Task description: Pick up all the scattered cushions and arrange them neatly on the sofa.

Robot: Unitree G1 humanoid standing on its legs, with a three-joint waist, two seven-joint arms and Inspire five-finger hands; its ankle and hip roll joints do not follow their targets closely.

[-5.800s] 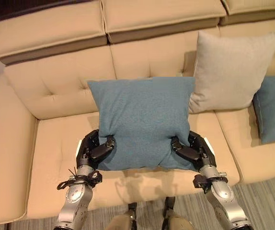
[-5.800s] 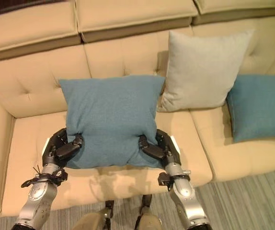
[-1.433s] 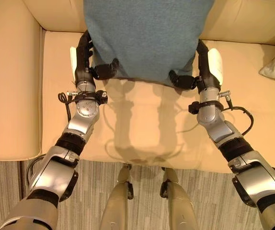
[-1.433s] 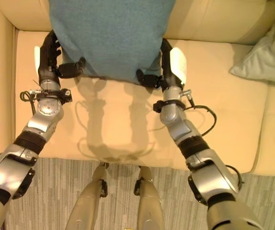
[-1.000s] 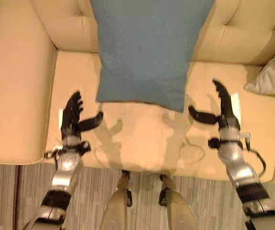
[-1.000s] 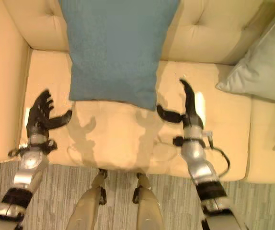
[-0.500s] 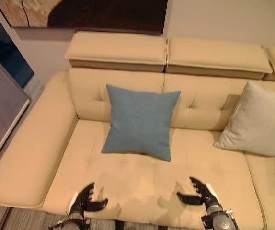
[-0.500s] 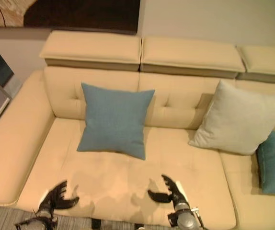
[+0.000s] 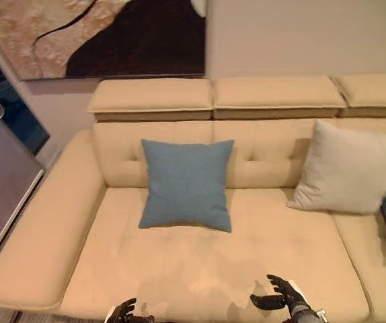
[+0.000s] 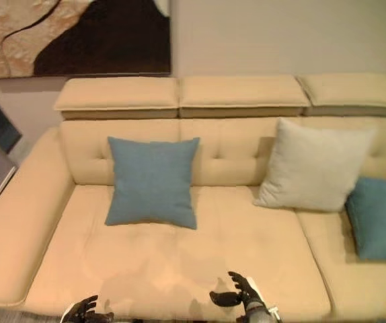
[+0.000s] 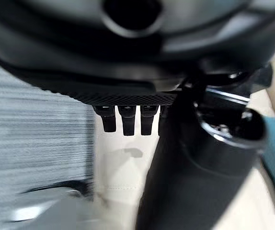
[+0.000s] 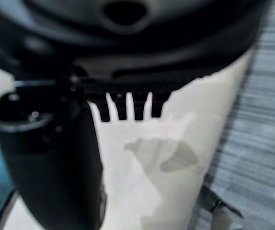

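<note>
Three cushions up on beige sofa (image 9: 179, 269), two leaning on backrest. Large blue cushion (image 9: 187, 183) upright at about 11 o'clock of seat centre, bottom edge on seat, free of both hands. Light grey cushion (image 10: 312, 165) at 2 o'clock, tilted a bit, leaning against backrest. Second blue cushion (image 10: 379, 217) at 3 o'clock, just beside grey one, corner overlapping it. Dark-and-tan wall painting (image 9: 105, 33) at 11 o'clock above headrests. Right hand (image 9: 284, 299) low at 5 o'clock over seat front edge, fingers spread, thumb out, empty. Left hand (image 9: 127, 313) at 7 o'clock, fingers straight and spread, empty.
</note>
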